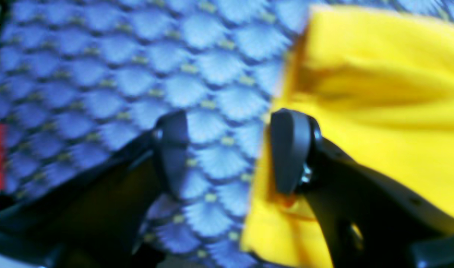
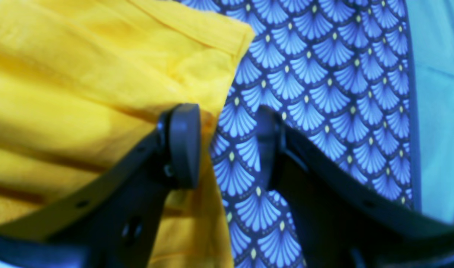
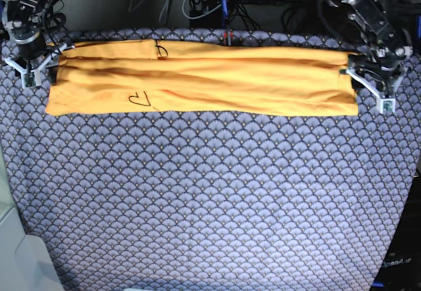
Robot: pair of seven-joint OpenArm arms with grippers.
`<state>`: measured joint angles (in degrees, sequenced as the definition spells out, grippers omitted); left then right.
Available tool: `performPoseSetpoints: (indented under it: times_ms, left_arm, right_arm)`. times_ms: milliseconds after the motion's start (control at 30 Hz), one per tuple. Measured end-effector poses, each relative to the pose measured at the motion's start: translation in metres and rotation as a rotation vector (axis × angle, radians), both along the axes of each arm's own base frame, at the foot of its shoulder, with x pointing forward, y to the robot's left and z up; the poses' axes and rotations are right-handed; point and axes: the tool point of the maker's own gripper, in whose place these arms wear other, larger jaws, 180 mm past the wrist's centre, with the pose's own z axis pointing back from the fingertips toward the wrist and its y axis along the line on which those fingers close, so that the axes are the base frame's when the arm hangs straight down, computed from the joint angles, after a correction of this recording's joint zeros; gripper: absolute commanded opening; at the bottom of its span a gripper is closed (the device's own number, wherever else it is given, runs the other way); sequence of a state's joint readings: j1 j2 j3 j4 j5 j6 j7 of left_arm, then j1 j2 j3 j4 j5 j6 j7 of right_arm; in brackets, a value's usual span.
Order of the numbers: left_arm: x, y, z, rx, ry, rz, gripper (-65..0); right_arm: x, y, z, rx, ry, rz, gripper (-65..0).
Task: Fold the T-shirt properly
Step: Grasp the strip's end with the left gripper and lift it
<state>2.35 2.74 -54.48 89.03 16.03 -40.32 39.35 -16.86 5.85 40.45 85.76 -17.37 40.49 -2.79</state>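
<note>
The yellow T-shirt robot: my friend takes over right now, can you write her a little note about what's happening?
Left end effector: open, holding nothing, at one end of the yellow-orange cotton T-shirt.
Right end effector: open, holding nothing, at the shirt's other end.
The shirt lies folded into a long narrow band across the far side of the blue fan-patterned tablecloth.
Done: lengthwise folds.
Left: probably folding the band end to end into a compact stack.

The only lettering I can find sits at the lower right corner of the base view, pale on a dark surface; it seems to read "OpenArm", though it is too small to be sure. Nothing else is readable.
</note>
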Motion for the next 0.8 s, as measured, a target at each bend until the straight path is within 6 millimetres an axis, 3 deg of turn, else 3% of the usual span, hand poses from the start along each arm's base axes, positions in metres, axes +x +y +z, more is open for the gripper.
performPoseSetpoints:
  times_ms: [800]
  left_arm:
    - [0.015, -0.024, -0.016, -0.115, -0.083, 0.047, -30.2]
  right_arm:
    - [0.000, 0.000, 0.000, 0.001, 0.001, 0.000, -39.0]
